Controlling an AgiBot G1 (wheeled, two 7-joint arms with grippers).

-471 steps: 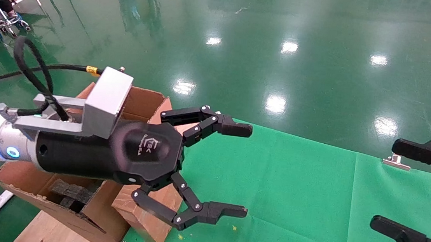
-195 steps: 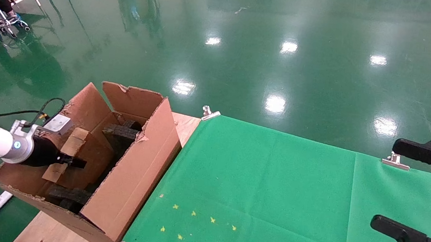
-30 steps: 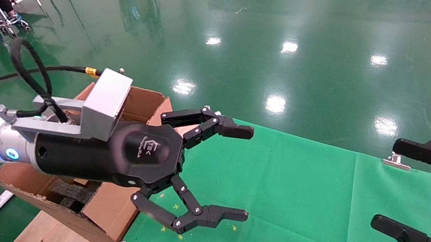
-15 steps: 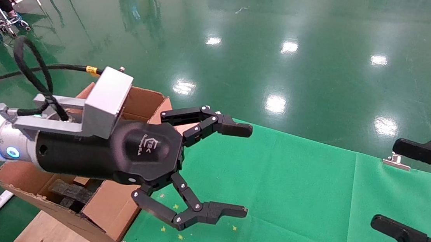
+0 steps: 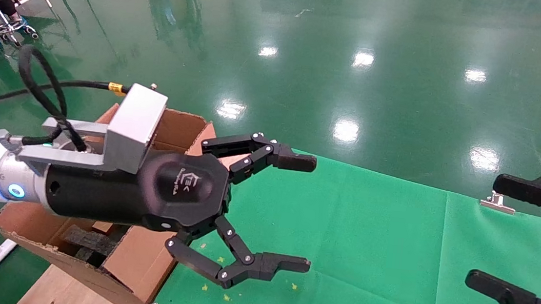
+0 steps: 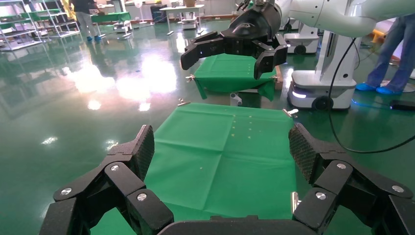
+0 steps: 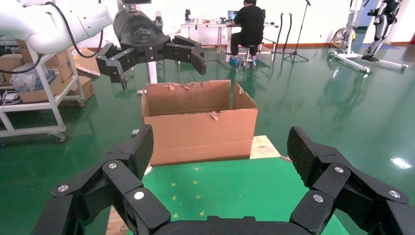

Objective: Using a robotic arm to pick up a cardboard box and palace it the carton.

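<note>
The robotic arm's left gripper (image 5: pixel 265 210), jaws spread wide and empty, hovers beside the carton (image 5: pixel 143 263) above the green-draped counter (image 5: pixel 388 260). A corner of the cardboard box (image 5: pixel 101 227) shows inside the carton among black foam blocks (image 5: pixel 89 240); placement looks done, and the arm has already retreated. The right gripper (image 5: pixel 522 242) is parked, jaws apart.
</note>
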